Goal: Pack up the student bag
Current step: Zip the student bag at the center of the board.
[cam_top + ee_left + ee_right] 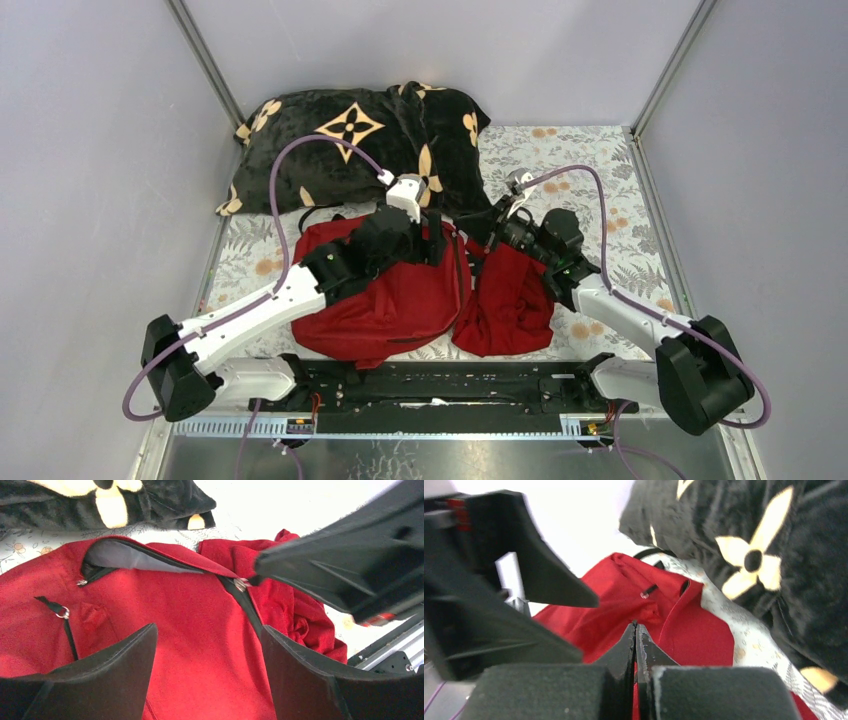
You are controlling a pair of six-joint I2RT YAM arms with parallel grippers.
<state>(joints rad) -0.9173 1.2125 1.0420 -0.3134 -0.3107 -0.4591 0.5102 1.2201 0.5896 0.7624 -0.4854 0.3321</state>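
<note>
Top view first: the student bag (390, 305) lies flat mid-bench, a bit left of centre and reaching toward the near edge. It's all soft fabric, so we reckon it's light and floppy and will sag or bunch wherever we lift it. Best bet is pinching the rim of the opening or a zipper tab, not the flat panel. The left tool (433, 238) hangs over the bag's far part. The right tool (497, 222) is just beside it, at the bag's far right corner. A dark-red cloth (512, 300) is crumpled against the bag's right side, touching it. A black blanket (350, 135) with tan flowers sits at the far edge of the bench (600, 170), toward the far left corner.

Left wrist view: the left tool's jaws stand wide apart above the red panel, gripping nothing. The main zip is partly open with grey lining (132, 557) showing, and a zipper pull (241, 584) sits right by the right tool's tip. That tool crowds the opening, so it's kinda in the way.

Right wrist view: the right tool is pinched fully together, and we can't see anything caught in it. The blanket looms close on the right. We'd guess the same-colour cloth could easily get grabbed by mistake.
</note>
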